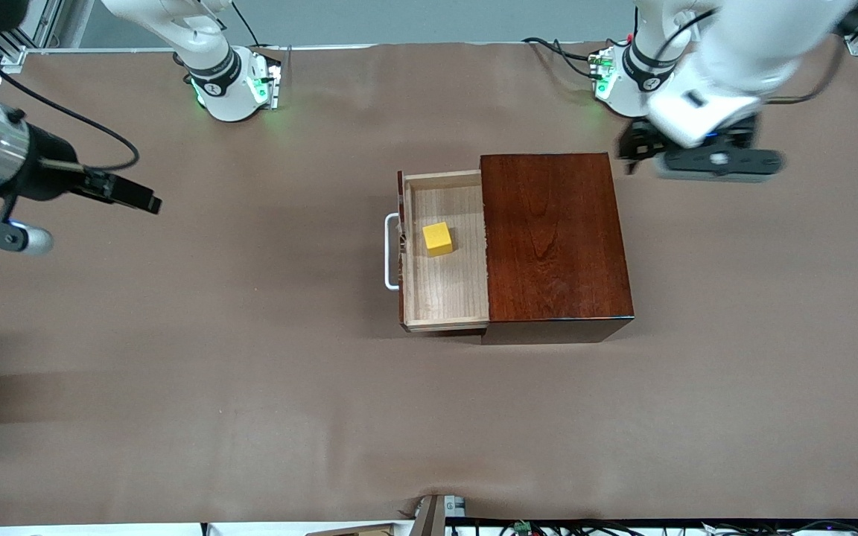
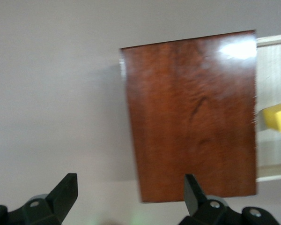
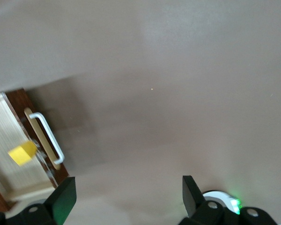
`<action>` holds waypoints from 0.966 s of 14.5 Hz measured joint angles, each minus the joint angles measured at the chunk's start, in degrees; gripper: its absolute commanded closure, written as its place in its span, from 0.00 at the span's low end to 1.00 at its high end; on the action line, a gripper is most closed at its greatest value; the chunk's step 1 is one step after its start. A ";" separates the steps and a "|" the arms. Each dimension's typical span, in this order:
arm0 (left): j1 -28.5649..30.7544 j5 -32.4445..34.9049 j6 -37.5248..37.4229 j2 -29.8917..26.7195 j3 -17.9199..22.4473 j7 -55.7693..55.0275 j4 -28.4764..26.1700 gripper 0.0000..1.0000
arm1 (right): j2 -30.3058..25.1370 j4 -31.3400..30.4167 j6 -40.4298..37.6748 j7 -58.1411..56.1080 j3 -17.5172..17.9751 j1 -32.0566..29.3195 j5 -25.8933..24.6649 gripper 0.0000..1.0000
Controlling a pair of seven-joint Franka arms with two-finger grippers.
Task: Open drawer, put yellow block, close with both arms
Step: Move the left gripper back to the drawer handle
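The yellow block (image 1: 438,239) sits on the light wood floor of the drawer (image 1: 447,298), which is pulled out of the dark reddish-brown wooden box (image 1: 554,238) toward the right arm's end of the tabletop (image 1: 250,387). The block lies close to the drawer's handle end, touching none of the walls, and nothing covers it. The white U-shaped handle (image 1: 390,251) juts from the drawer's front, with bare brown tabletop in front of it. The left gripper (image 1: 697,158) hangs in the air just off the box's corner nearest the left arm's base, over the tabletop; its wrist view shows its fingers (image 2: 65,192) spread wide with nothing between them, the box's glossy top below and the block at the picture's edge. The right gripper (image 1: 127,192) is up over the tabletop at the right arm's end, well apart from the handle; its fingers (image 3: 63,197) are likewise wide apart and hold nothing. Cables (image 1: 570,56) trail near the left arm's base.
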 measured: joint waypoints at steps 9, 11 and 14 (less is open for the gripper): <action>-16.21 3.33 11.94 17.56 -4.10 -35.05 8.17 0.00 | -5.21 -5.91 -0.94 -26.43 -0.01 -6.70 -2.49 0.00; -20.09 3.86 17.46 22.42 -3.89 -43.81 10.77 0.00 | -6.93 -8.40 0.74 -29.46 -0.01 -7.21 -2.96 0.00; -24.00 4.47 27.16 28.55 -3.70 -54.17 13.01 0.00 | -12.41 -17.52 7.26 -31.87 0.00 -7.95 -3.04 0.00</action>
